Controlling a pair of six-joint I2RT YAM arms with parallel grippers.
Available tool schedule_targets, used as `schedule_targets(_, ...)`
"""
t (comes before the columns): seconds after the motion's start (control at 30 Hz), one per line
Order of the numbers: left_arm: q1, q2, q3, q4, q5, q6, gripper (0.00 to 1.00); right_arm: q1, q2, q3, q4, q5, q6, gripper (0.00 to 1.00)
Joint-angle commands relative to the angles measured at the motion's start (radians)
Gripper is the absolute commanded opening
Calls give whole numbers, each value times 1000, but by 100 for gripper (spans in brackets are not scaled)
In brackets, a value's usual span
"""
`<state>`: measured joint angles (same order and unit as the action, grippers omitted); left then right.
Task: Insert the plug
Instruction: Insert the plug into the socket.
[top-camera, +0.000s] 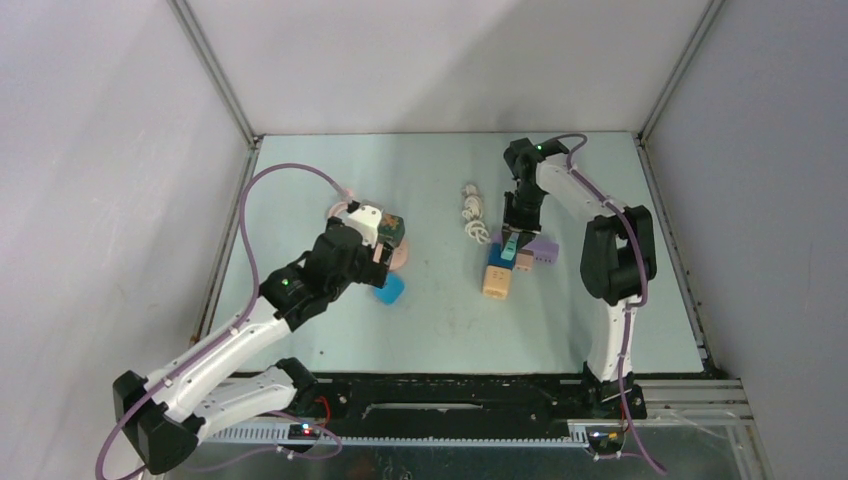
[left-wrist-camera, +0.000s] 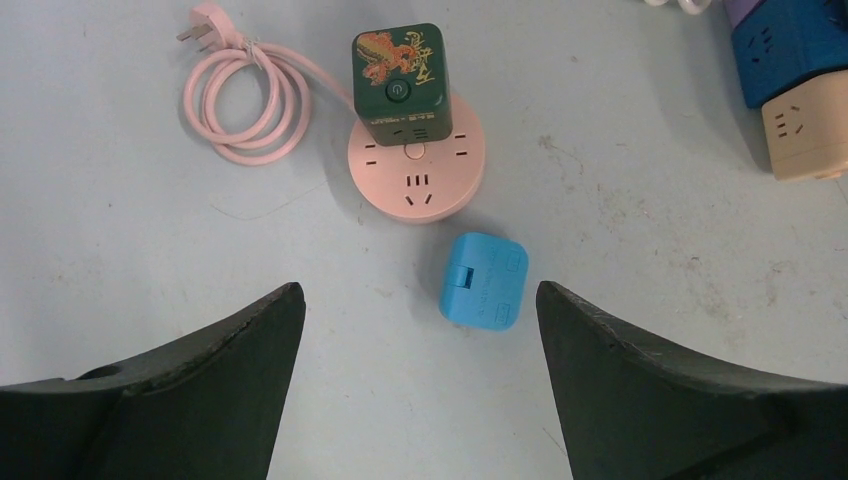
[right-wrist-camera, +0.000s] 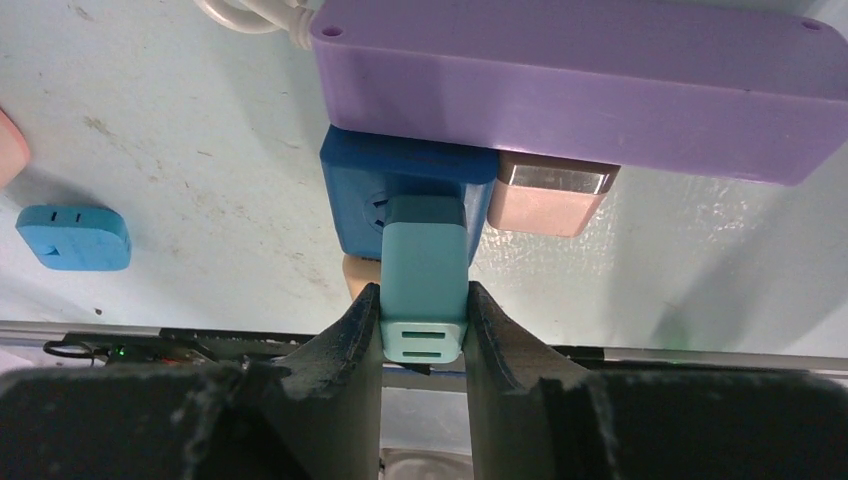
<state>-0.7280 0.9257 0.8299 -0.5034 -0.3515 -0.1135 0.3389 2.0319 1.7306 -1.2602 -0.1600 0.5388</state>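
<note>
Teal plug (right-wrist-camera: 424, 250): right pincer (right-wrist-camera: 424, 297) clamps it, plain in the wrist view; left pincer (left-wrist-camera: 420, 292) stands apart.

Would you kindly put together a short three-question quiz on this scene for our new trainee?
1. True or false: the left hand is open and holds nothing.
2. Which thing is the right hand shut on? A) the teal plug B) the pink cord C) the purple power strip
3. Fill in: the green cube stands on a round ____ socket base.
Key: 1 true; 2 A; 3 pink.
</note>
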Motion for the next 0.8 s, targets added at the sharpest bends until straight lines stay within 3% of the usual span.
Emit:
schedule_targets(0.0,2,-27,-14,4,-4,32,89,21,119,-12,-12,61,-8,0)
schedule_targets(0.4,3,-39,3,-36,-48,14,91,50,215,76,-69,69,-63,0)
schedule_targets(0.47,7,-39,0,-43,-52,3,92,52,181,95,-67,71,-81,16)
schedule_targets(0.53,20,-37,-5,-53,-51,-16,92,53,138,116,-67,73,-98,56)
schedule_targets(0.57,39,-38,-10,-59,-39,-36,92,54,114,129,-69,78,-103,68)
schedule_targets(0.63,75,-40,-25,-65,8,-71,92,55,66,157,-76,91,-111,84)
schedule_targets(0.77,154,-34,-64,-72,120,-144,92,52,-27,222,-90,113,-131,99)
